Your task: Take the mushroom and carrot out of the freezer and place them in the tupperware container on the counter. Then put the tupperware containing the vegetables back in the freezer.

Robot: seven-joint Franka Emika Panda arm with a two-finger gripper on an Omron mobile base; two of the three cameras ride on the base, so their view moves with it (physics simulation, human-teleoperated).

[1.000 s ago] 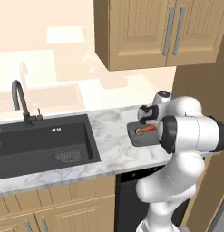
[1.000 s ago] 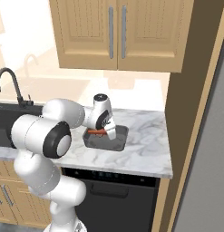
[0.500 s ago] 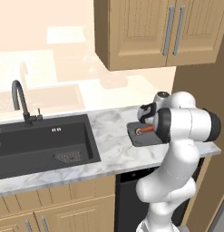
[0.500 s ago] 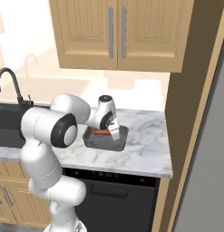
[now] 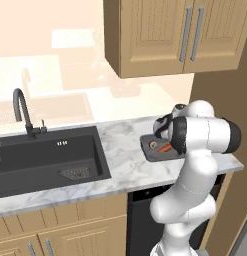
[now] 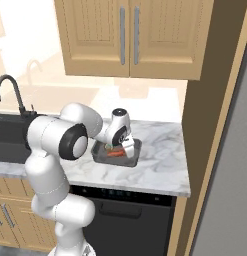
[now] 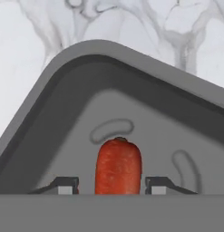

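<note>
On the white marble counter (image 5: 122, 162) (image 6: 162, 167) stands the dark grey tupperware container (image 5: 145, 150) (image 6: 134, 159) (image 7: 99, 50). The orange-red carrot (image 5: 165, 148) (image 6: 115, 154) (image 7: 118, 165) lies on its floor. My gripper (image 5: 163, 139) (image 6: 118, 148) (image 7: 112, 185) is lowered into the tub. It is open, with a fingertip on each side of the carrot and a small gap to it on both sides. In the left base view a small tan round piece (image 5: 153, 145), the mushroom by its look, sits beside the carrot.
The black sink (image 5: 45, 160) with its faucet (image 5: 22, 112) (image 6: 10, 90) lies left of the tub. A black dishwasher (image 6: 120, 220) is under the counter, and wood cabinets (image 6: 127, 35) hang above. The grey freezer front (image 6: 227, 190) rises at the far right behind a wood side panel.
The arm's upper links have swung and folded in closer over the counter. The hand has stayed low over the tub with the carrot under it.
</note>
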